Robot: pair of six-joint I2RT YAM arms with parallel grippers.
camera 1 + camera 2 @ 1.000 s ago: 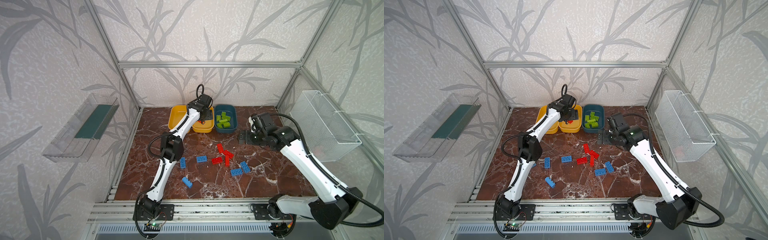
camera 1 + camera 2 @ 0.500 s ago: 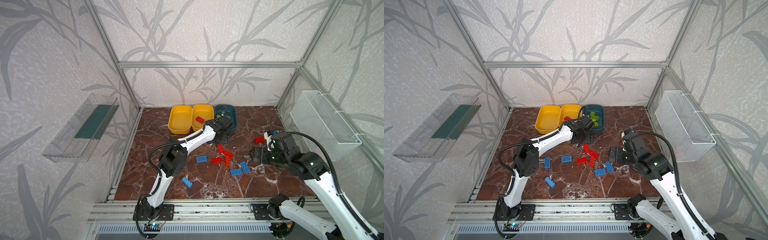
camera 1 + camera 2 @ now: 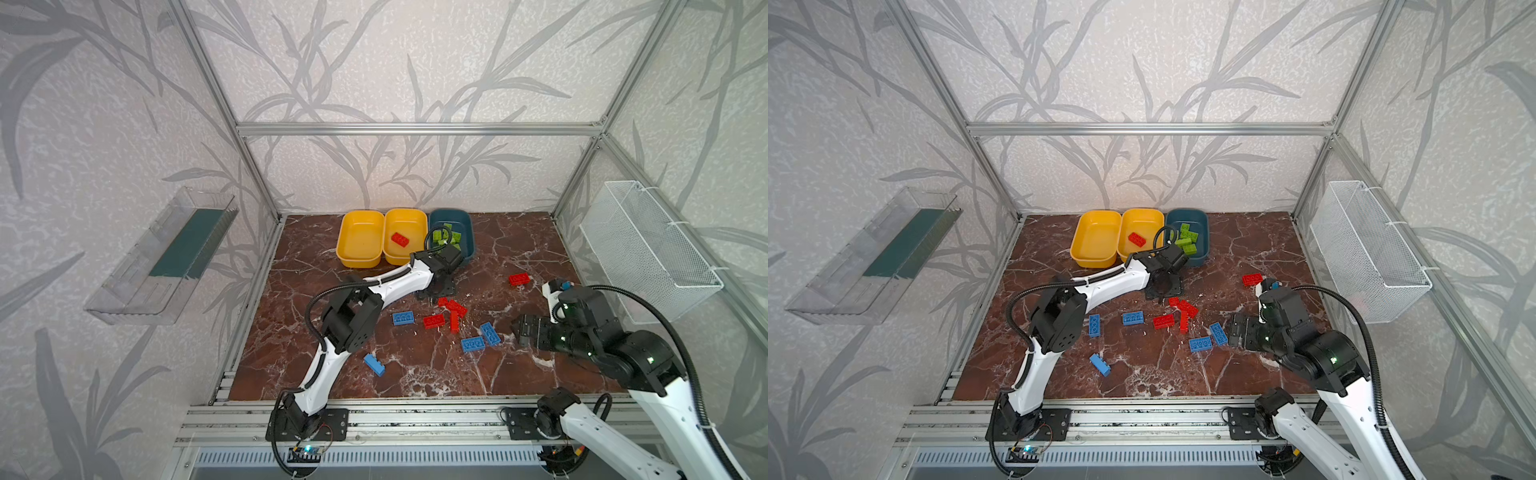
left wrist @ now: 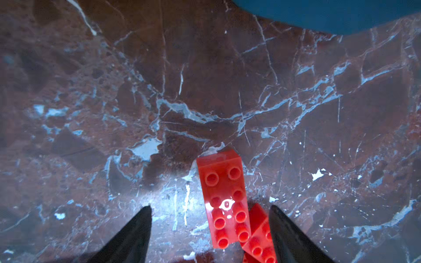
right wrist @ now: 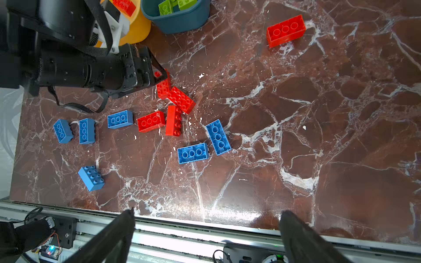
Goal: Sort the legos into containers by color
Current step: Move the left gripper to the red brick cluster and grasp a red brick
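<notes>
A red-brown marbled desk [image 3: 519, 241] sits inside a metal frame with leaf-patterned walls. On its near half the blue legos [image 3: 1200, 344] lie loose and scattered. The right wrist view shows six of them, while in both top views the left arm [image 3: 353, 320] hides some. Just right of them hangs the right tool [image 3: 521, 334], its jaws spread wide with nothing between.

At mid-desk the red legos [image 3: 433, 321] bunch together, several touching. The left tool [image 3: 441, 291] points down over the far end of the bunch. Only the left wrist view shows it released, its fingers [image 4: 136, 227] straddling a studs-up red brick without pinching it. A lone red lego [image 3: 519, 279] lies well to the right.

Along the far edge three tubs stand side by side. The two yellow tubs [image 3: 359, 243] are on the left, and the right-hand one holds a single red brick [image 3: 400, 239]. The teal tub [image 3: 465, 224] holds the green legos [image 3: 1187, 239], and the left arm's wrist and cable cover its near side.

A clear tray [image 3: 166, 257] hangs on the left wall and a wire basket [image 3: 648, 241] on the right wall.
</notes>
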